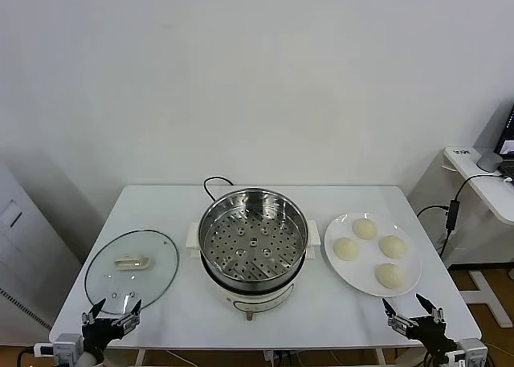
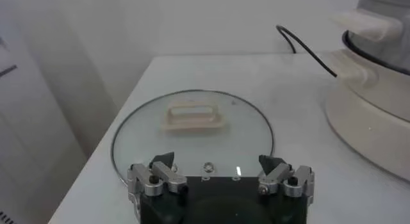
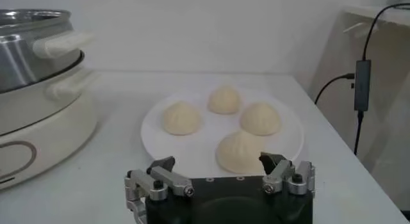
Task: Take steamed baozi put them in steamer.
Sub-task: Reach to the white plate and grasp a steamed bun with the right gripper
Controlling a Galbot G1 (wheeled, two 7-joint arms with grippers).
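1. While both my arms hang low at the near edge of the white table (image 1: 161, 202), my left gripper (image 1: 112, 315) sits at the near left corner and my right gripper (image 1: 413, 311) at the near right corner.
2. My left gripper (image 2: 221, 168) has its fingers spread wide with nothing between them; it hangs over the near rim of the glass lid (image 2: 192, 132), which lies flat on the table with its white handle facing up.
3. My right gripper (image 3: 218, 168) is likewise spread wide and holds nothing; it hangs just in front of the white plate (image 3: 192, 148).
4. Four steamed baozi (image 1: 365, 229) lie on that plate (image 1: 341, 267), right of the steamer; they sit apart from one another. From my right wrist, the nearest bun (image 3: 242, 152) is just beyond my fingertips, not touched.
5. At the table's middle stands the steamer (image 1: 253, 238), between the lid (image 1: 132, 267) and the plate. Its perforated tray shows bare metal, with no bun in it.
6. From behind the steamer a black cord (image 1: 215, 182) loops toward the table's far edge.
7. To the far right stands a separate white desk (image 1: 482, 182) with a dangling cable.
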